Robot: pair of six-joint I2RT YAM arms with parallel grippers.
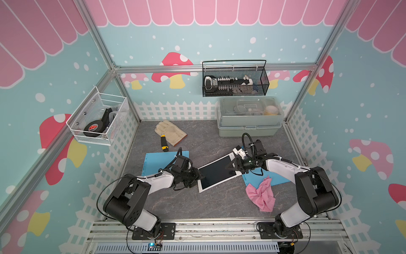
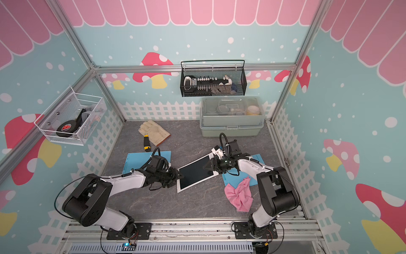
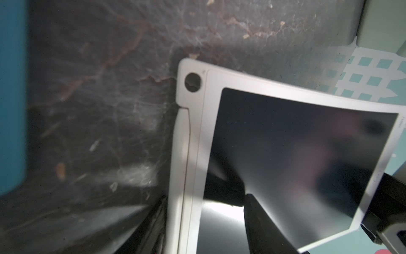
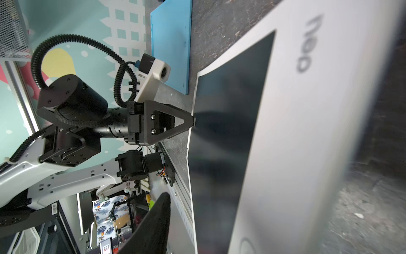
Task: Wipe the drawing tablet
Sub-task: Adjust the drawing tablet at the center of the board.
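Blurred dark lettering, perhaps "neo", on the drawing tablet (image 4: 307, 132)

Both top views hang high over the front of the bench (image 1: 180, 204), facing steeply down and toward the back wall, far enough off to hold both arms whole; they share almost the entire scene. The left wrist camera rides just behind the left claw (image 1: 202, 176), close over the drawing tablet (image 3: 307, 143), facing forward beyond that claw. The right wrist camera sits nearer still, beside the right claw (image 1: 228, 166), looking across the same tablet to the left claw opposite.
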